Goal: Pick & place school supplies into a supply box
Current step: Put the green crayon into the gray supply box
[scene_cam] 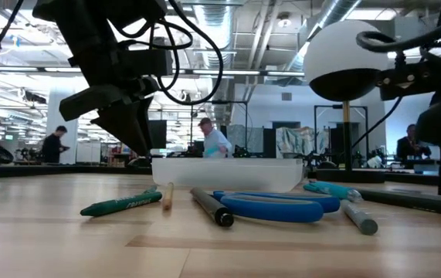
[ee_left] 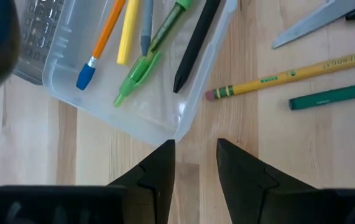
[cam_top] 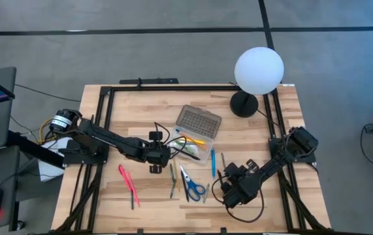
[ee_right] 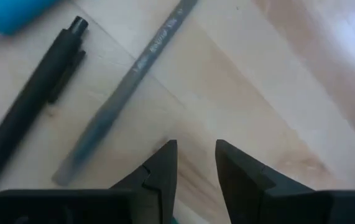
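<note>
Left wrist view: left gripper (ee_left: 196,158) jaws slightly parted, empty, beside the clear plastic supply box (ee_left: 165,121) (right gripper (ee_right: 196,158) likewise, over a grey pen (ee_right: 127,93)).

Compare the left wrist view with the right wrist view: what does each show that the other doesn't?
Left wrist only: the supply box corner holding an orange pen, yellow marker, green pen and black pen, with a yellow pencil and green pencil on the table outside.
Right wrist only: a grey pen and a black pen.
Both: bare wood ahead of open, empty fingers.
</note>
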